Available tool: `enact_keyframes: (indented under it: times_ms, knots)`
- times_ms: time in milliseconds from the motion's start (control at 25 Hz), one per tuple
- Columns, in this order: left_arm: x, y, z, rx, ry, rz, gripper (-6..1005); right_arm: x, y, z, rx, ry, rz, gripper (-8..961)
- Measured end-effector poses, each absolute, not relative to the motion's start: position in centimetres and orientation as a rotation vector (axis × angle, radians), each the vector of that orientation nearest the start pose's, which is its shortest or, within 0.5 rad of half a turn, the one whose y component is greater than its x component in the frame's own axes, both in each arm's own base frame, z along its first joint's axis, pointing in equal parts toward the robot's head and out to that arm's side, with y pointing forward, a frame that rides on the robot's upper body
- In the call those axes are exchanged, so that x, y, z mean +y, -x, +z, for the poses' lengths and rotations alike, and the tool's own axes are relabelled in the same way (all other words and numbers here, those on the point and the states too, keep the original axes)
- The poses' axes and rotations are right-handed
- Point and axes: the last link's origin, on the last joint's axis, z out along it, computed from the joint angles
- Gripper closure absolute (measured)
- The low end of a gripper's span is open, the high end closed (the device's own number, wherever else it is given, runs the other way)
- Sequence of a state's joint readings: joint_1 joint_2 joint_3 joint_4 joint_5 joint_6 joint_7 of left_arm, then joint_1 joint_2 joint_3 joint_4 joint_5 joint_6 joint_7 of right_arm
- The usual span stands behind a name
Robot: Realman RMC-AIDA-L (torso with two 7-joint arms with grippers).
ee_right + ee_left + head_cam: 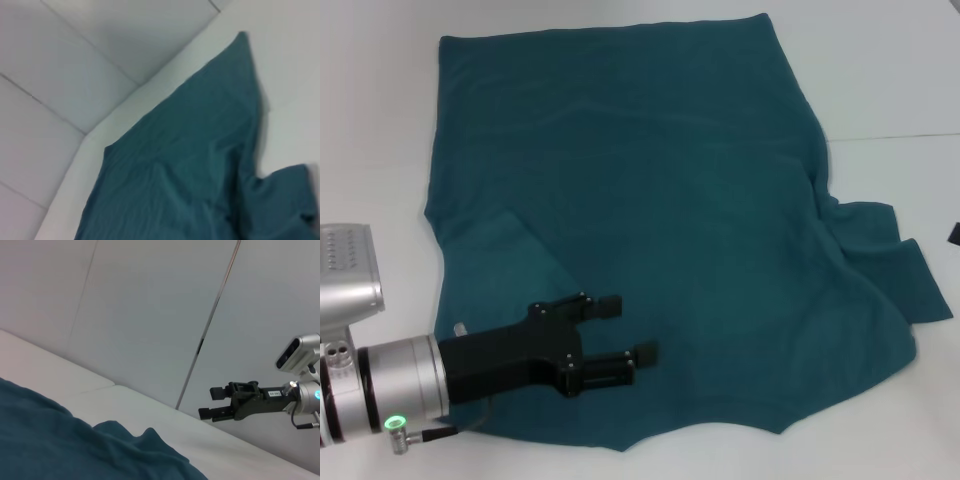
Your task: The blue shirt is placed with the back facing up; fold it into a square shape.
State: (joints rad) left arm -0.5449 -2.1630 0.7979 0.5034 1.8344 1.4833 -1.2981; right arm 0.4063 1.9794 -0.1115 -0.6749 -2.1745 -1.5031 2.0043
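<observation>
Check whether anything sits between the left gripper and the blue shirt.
Nothing visible does. The left gripper is open directly over the near left part of the blue shirt, with only cloth under it. The right gripper hangs off to the side.

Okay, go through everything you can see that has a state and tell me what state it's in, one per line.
Dark teal-blue knit shirt: spread on the white table, plain side up, left sleeve folded onto the body, right sleeve rumpled outward.
Left pincer: open, over the shirt's near left part, holding nothing.
Right pincer: open, raised off to the right, holding nothing.
</observation>
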Motion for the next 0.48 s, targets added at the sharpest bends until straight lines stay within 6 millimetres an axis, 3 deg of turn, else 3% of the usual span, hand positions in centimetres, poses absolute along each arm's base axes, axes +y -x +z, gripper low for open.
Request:
enact_keyframes:
  times_ms: [240, 480]
  knots:
    - [31.8, 23.0, -6.0, -0.7, 2.731, -0.924, 125, 29.9, -37.9, 13.0, 1.619, 1.787, 0.881, 129]
    - [31.9, 23.0, -5.9, -0.721, 2.729, -0.928, 125, 30.5, -37.8, 13.8, 1.638, 1.799, 0.782, 130]
